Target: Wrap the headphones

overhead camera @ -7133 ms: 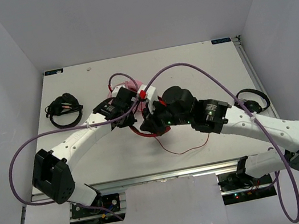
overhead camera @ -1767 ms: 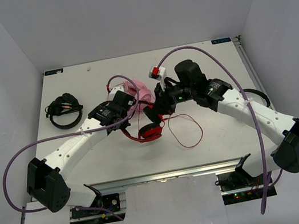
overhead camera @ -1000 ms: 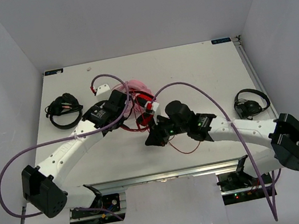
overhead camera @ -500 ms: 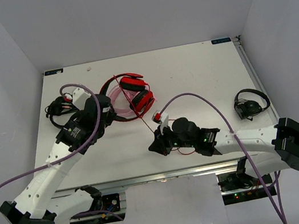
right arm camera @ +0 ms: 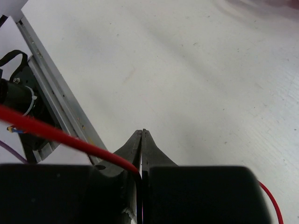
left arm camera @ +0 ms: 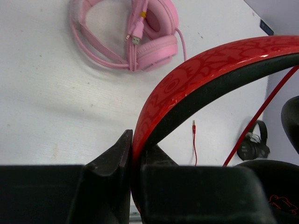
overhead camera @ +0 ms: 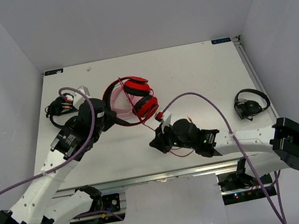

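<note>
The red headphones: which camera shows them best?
Top external: the headphones show with both ear cups and the band. Left wrist sees the band, clamped in the left end effector, and only parts of the ear cups; right wrist only the thin cable.

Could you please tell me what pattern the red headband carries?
The headband bears darker red swirls; clearest in left wrist view.

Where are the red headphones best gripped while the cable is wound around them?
By the headband, coming edge-on so one jaw sits inside the arc and one outside, as the left jaws hold it. The band is thin and flat enough to pinch; the ear cups are bulky and padded, and stay free for the cable.
</note>
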Tool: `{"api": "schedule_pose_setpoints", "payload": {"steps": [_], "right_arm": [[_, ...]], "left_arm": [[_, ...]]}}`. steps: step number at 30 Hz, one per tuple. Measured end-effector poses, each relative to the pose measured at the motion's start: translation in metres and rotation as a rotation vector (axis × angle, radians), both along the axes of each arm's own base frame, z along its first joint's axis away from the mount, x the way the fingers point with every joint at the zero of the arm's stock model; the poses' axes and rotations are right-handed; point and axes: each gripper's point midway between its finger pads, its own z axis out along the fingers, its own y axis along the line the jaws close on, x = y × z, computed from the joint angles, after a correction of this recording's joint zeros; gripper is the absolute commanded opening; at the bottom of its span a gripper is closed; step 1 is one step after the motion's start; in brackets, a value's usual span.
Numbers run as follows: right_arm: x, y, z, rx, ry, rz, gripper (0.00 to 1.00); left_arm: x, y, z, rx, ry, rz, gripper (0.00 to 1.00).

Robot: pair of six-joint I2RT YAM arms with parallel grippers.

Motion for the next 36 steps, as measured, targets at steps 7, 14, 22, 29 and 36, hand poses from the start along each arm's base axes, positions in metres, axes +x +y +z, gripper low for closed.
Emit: {"api": "schedule_pose_setpoints", "payload": {"steps": [7,14,22,29,36], "right_arm": [[0.016,-0.006,-0.009,-0.017,-0.01,-0.031,0.08],[0.033,-0.015,-0.018,-0.007,-0.013,-0.054,0.08],[0.053,-0.039,-0.04,-0.022,0.034,-0.094,0.08],[0.087,-0.068,-0.036,0.021,0.06,-0.161,0.08],[0.135,-0.086,0.006,0.04,0.061,-0.221,0.08]], "left_arm": [[-0.029,-0.016,0.024,-0.048,-0.065,-0.226,0.0],[-0.054,-0.034,0.029,-0.04,-0.08,-0.45,0.0],[-0.07,-0.044,0.016,0.023,-0.058,-0.625,0.0],[-0.075,-0.046,-0.001,0.136,-0.067,-0.769,0.0],[-0.062,-0.041,-0.05,0.284,0.034,-0.797,0.0]]}}
